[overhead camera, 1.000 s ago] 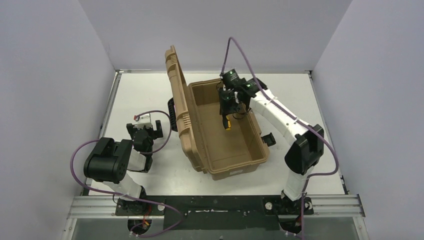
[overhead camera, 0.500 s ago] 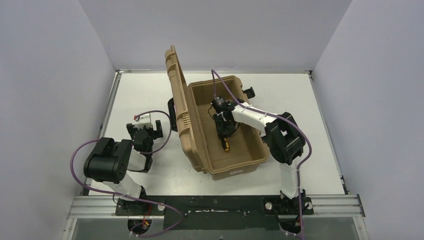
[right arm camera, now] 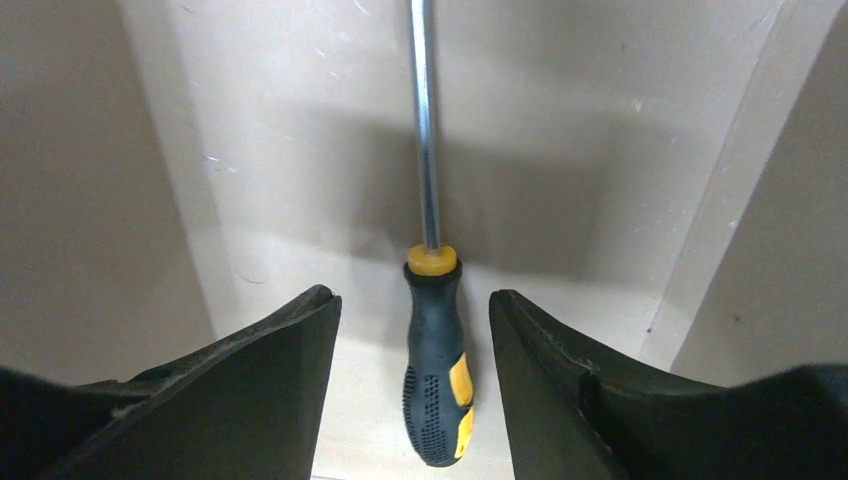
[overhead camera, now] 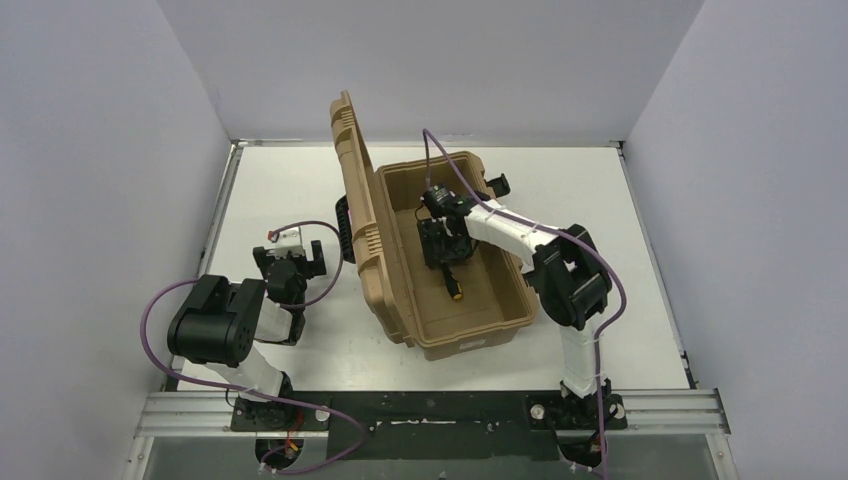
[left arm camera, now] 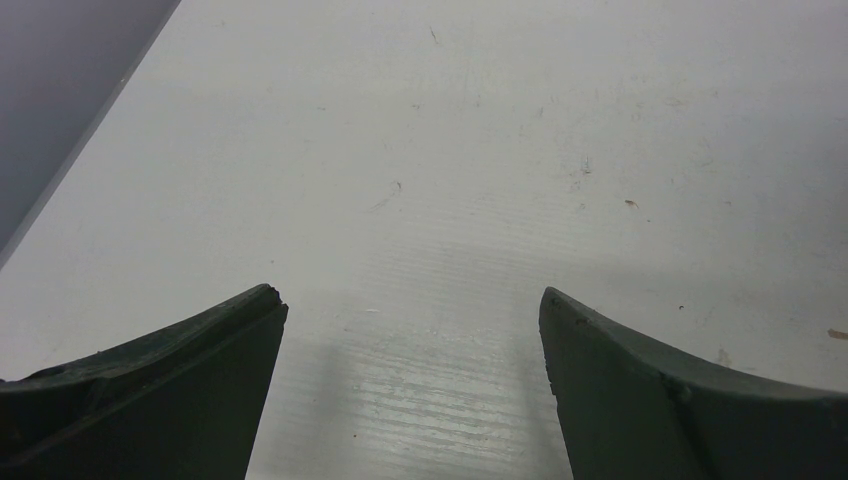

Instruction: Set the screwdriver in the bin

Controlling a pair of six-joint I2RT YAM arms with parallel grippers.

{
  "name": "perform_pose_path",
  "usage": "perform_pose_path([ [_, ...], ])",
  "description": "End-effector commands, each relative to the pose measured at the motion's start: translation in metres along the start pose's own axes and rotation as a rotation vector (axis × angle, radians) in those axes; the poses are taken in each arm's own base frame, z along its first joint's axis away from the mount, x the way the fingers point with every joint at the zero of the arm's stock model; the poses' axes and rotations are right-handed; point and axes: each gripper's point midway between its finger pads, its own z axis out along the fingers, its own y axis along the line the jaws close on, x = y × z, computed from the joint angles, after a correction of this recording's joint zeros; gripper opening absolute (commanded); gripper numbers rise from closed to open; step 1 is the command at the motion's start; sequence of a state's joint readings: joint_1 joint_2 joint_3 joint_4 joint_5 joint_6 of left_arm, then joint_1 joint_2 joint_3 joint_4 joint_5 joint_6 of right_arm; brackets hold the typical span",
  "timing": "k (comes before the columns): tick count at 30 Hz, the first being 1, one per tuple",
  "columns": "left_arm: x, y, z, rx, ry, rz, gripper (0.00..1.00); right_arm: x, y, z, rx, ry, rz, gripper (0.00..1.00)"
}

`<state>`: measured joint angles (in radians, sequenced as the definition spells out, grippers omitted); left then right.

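Right wrist: screwdriver on bin floor between parted right claw

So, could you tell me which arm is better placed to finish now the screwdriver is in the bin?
Right. The right gripper is open inside the bin with the screwdriver lying free between its jaws, so it probably just needs to lift out. The left gripper sits open over the table.
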<state>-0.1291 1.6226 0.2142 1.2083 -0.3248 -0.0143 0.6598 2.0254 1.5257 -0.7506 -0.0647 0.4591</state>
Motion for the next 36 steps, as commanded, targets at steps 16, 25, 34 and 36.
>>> perform_pose_path([
  [16,-0.02,-0.002,0.007,0.005,-0.066,-0.019,0.97,-0.132,-0.107,-0.247,0.076,-0.941,-0.039,1.0],
  [25,-0.021,-0.001,0.006,-0.001,-0.069,-0.023,0.97,-0.082,-0.256,-0.238,0.255,-1.101,0.284,1.0],
  [34,-0.021,-0.001,0.006,0.0,-0.068,-0.021,0.97,-0.006,-0.31,-0.191,0.455,-1.224,0.312,1.0],
  [36,-0.02,-0.001,0.006,0.0,-0.065,-0.02,0.97,0.004,-0.31,-0.18,0.465,-1.224,0.302,1.0],
])
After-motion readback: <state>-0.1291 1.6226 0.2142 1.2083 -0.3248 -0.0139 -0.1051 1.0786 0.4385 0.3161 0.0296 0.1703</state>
